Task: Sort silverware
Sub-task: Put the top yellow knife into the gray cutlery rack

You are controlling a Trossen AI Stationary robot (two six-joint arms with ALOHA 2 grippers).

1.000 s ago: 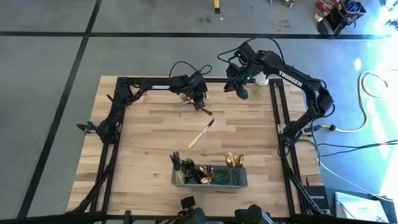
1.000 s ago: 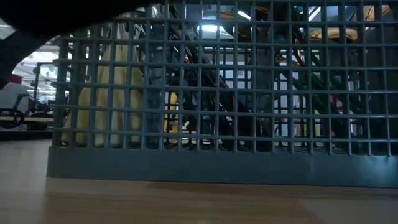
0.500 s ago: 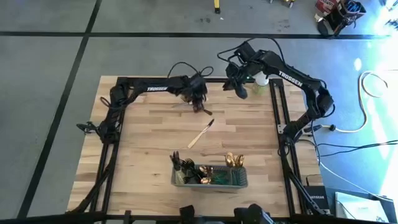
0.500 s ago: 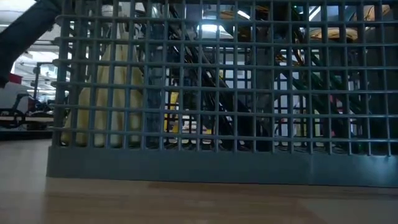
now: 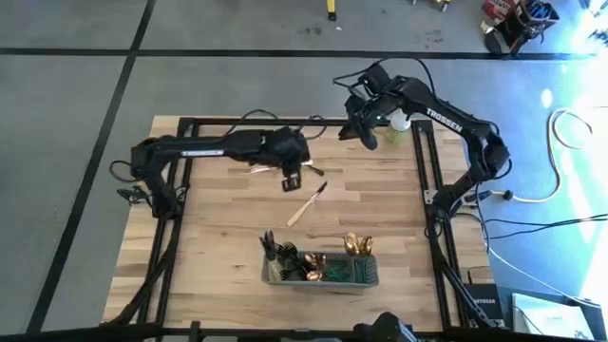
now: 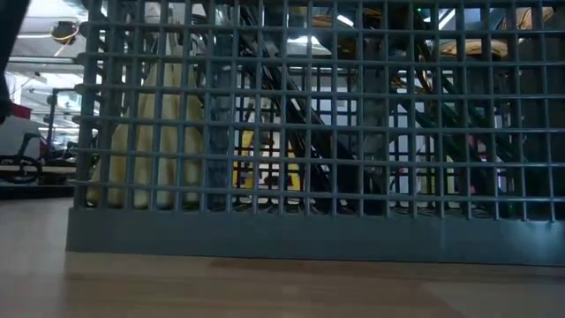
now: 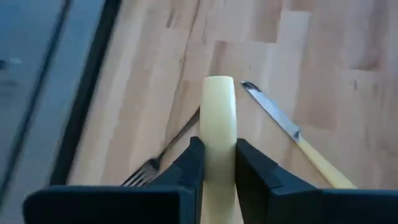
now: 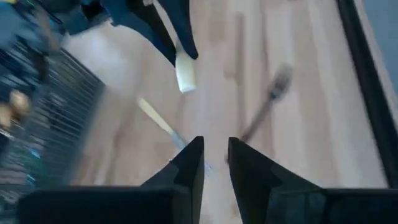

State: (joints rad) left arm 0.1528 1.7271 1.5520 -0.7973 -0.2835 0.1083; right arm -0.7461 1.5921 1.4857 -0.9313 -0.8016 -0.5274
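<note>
My left gripper (image 5: 290, 179) hangs over the table's middle, shut on a cream-handled piece of silverware (image 7: 219, 106). Its handle end sticks out past the fingertips; its head end is out of the wrist view. On the wood below lie a cream-handled knife (image 5: 307, 203) and a dark fork (image 5: 314, 169), both flat. My right gripper (image 5: 366, 136) hovers over the far right of the table, narrowly open and holding nothing. The grey mesh caddy (image 5: 320, 281) near the front edge holds more silverware standing on end. My left gripper pinches the cream handle (image 7: 219, 134) between its two fingers. The handle runs along the fingers and juts out beyond their tips. The piece is lifted clear of the table, and its free end (image 8: 185, 74) points slantwise downward.
A small pale spray bottle (image 5: 400, 123) stands at the far right edge beside my right gripper. The caddy's mesh wall (image 6: 265, 238) fills the low view, with cream handles (image 6: 159, 132) behind it. Bare wood lies left of the knife and fork.
My left gripper has gone from near the far edge toward the table's middle, nearer and a little left, carrying the cream-handled piece clear of the wood. The knife and fork on the table have stayed put. My right gripper has barely moved.
</note>
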